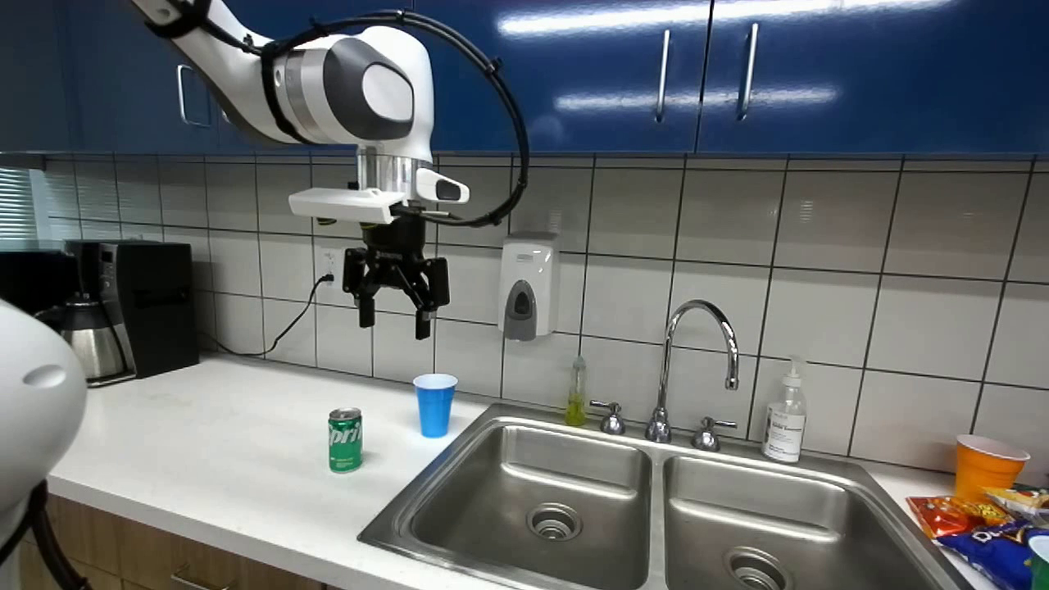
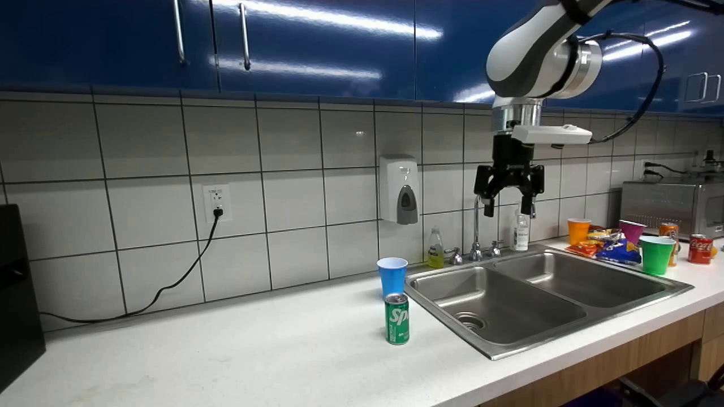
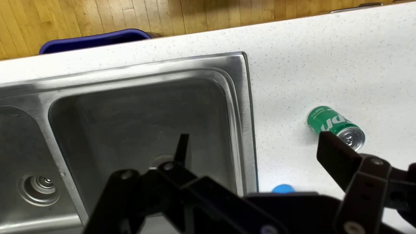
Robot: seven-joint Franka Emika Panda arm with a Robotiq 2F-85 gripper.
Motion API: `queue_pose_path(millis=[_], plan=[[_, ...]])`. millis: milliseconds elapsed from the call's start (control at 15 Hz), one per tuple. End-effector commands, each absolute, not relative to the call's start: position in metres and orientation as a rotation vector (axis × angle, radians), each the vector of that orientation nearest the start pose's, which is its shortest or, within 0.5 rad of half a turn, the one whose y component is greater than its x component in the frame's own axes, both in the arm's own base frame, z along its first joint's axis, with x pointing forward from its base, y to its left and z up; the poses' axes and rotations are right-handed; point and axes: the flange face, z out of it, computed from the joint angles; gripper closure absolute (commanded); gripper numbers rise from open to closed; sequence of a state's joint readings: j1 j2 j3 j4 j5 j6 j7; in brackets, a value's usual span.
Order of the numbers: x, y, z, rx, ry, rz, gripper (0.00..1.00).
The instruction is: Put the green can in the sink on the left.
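Note:
The green can [image 1: 345, 447] stands upright on the white counter, left of the sink; it also shows in an exterior view [image 2: 397, 325] and in the wrist view [image 3: 328, 119]. The steel sink has two basins. Its left basin [image 1: 492, 508], the one nearer the can, also shows in an exterior view [image 2: 509, 305] and in the wrist view [image 3: 139, 120], with nothing in it but the drain. My gripper [image 1: 395, 324] is open and empty, high above the counter and apart from the can. Its fingers are spread wide in the wrist view [image 3: 255, 138].
A blue cup [image 1: 435, 410] stands behind the can. A tall faucet [image 1: 668, 360] and soap bottles [image 1: 785, 422] line the sink's back edge. A wall dispenser [image 1: 527, 287] hangs behind. Cups, snack bags [image 2: 616, 249] and cans stand beyond the sink. Blue cabinets [image 1: 574, 82] overhang.

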State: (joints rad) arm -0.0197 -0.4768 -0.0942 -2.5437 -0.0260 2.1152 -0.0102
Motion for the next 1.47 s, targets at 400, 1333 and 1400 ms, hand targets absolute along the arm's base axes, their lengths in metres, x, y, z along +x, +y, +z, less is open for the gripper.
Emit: queue_pose_path(millis=[400, 1333, 1400], plan=[[0.434, 0.004, 0.377, -3.111, -0.030, -0.057, 0.00], [0.465, 0.068, 0.307, -3.099, -0.223, -0.073, 0.00], [0.466, 0.071, 0.303, -3.107, -0.218, -0.076, 0.00]])
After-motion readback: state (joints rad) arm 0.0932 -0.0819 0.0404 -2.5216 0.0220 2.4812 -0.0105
